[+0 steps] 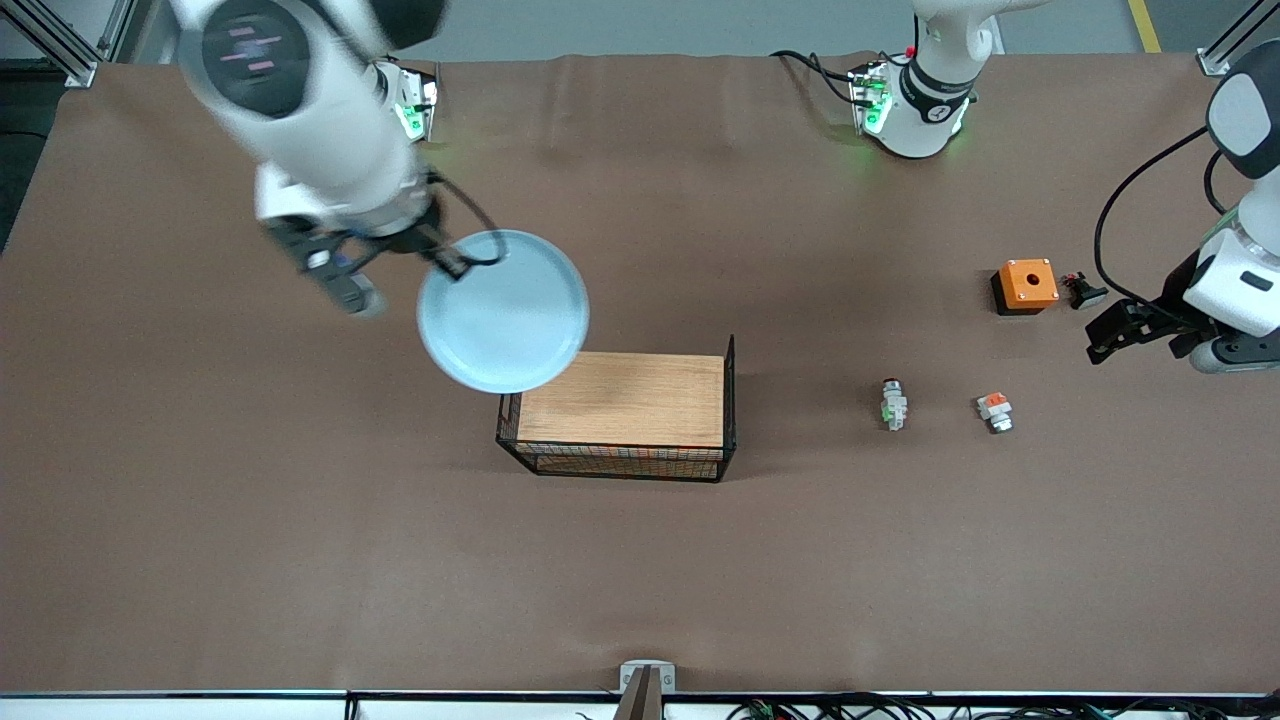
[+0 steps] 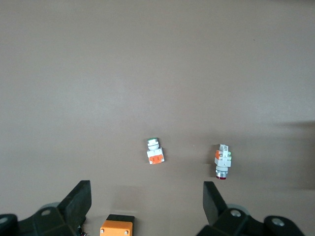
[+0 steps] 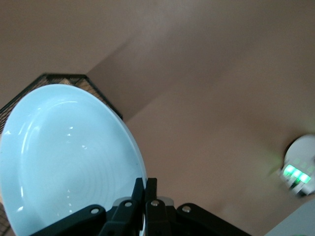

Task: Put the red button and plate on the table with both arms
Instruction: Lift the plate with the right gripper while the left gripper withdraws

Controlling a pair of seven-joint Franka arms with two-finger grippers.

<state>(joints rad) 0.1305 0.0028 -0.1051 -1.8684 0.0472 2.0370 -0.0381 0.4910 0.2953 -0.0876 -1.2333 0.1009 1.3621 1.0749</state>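
Pale-blue plate [image 1: 503, 311], pinched in our right hand [image 1: 455, 262], hangs over desk [image 1: 300, 520] beside rack [image 1: 620, 415]; left hand [image 1: 1125, 335] gapes wide, red button [image 1: 893, 404] released.

Spread fingers [image 2: 78, 201] hang off to the side of the red button [image 2: 223, 161] on the table [image 2: 147, 64].

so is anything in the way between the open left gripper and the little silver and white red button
Nothing visible. The left gripper hangs open over bare brown table near the orange box; the small silver-and-white red button lies apart, with only the orange-topped white piece beside it.
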